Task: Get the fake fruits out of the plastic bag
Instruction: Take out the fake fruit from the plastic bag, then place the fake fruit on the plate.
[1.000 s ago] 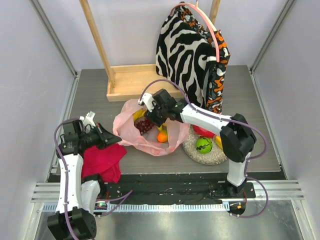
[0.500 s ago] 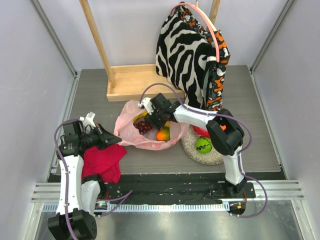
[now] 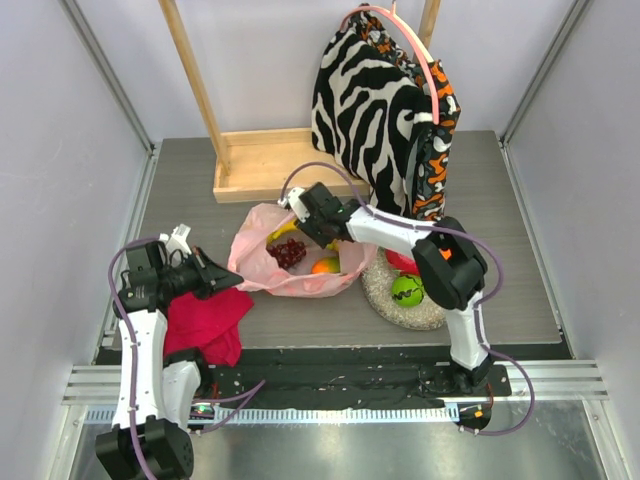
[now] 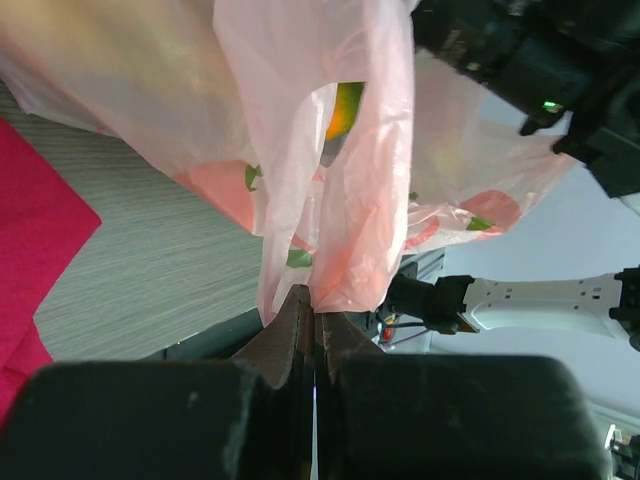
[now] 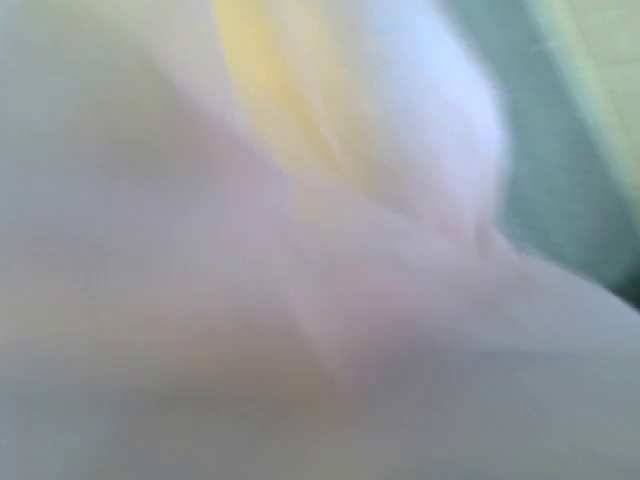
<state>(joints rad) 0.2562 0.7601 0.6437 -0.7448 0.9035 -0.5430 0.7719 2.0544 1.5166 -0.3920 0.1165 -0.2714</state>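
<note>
The pink plastic bag [image 3: 262, 268] lies open mid-table, and its film fills the left wrist view [image 4: 350, 150]. Inside it I see dark red grapes [image 3: 288, 252], a mango [image 3: 325, 266] and a yellow banana bunch [image 3: 281, 231]. My left gripper [image 3: 226, 281] is shut on the bag's left edge, with the film pinched between its fingertips [image 4: 316, 306]. My right gripper [image 3: 305, 216] is down in the bag's far side by the banana; its fingers are hidden and its wrist view is a pale blur. A green ball [image 3: 407, 290] and a red fruit [image 3: 402, 263] sit on the silvery plate [image 3: 385, 300].
A magenta-red cloth [image 3: 205, 320] [image 4: 30, 250] lies under my left arm. A wooden frame with a tray base [image 3: 270, 160] stands at the back. A zebra-patterned fabric bag [image 3: 365, 100] hangs behind the plate. Grey walls close both sides.
My right gripper dipped down into the bag by the grapes and banana. The bag's near side shifted slightly. The left arm held still.
</note>
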